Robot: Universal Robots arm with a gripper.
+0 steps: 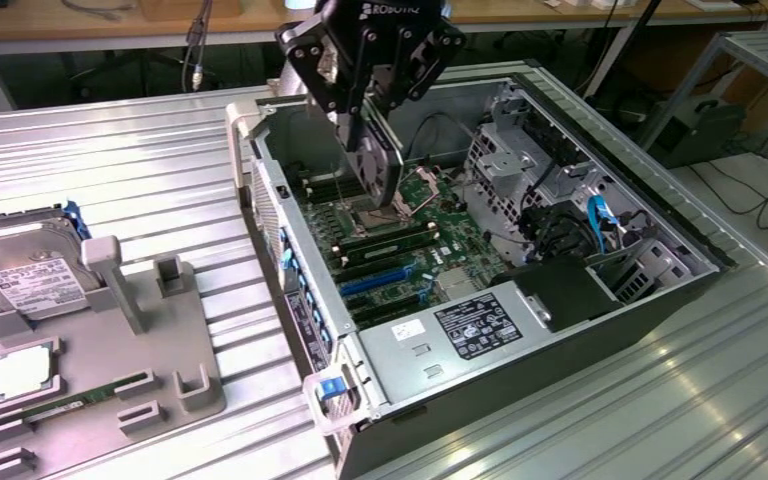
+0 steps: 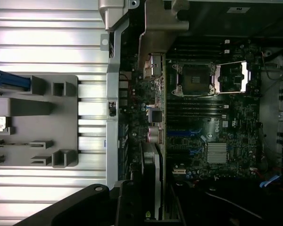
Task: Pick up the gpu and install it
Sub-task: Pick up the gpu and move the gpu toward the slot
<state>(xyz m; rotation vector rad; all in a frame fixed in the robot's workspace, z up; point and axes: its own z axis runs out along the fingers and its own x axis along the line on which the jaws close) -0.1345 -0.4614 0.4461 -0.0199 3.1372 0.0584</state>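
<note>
Observed gripper (image 1: 361, 128) clenched on gpu (image 1: 380, 175), card hanging edge-down over motherboard (image 1: 427, 252) inside open case (image 1: 398, 440); not seated.

Ribbed silver metal bench (image 1: 117, 170) is catching hard glare, with bright streaks along the slats. Behind it sits a long light-wood desk (image 1: 77, 28), shadowed underneath. Off the bench on the exterior view's right: pale grey floor (image 1: 738, 215), loose black cables (image 1: 758, 190), squat dark box (image 1: 698, 130), grey metal frame (image 1: 758, 50).
</note>
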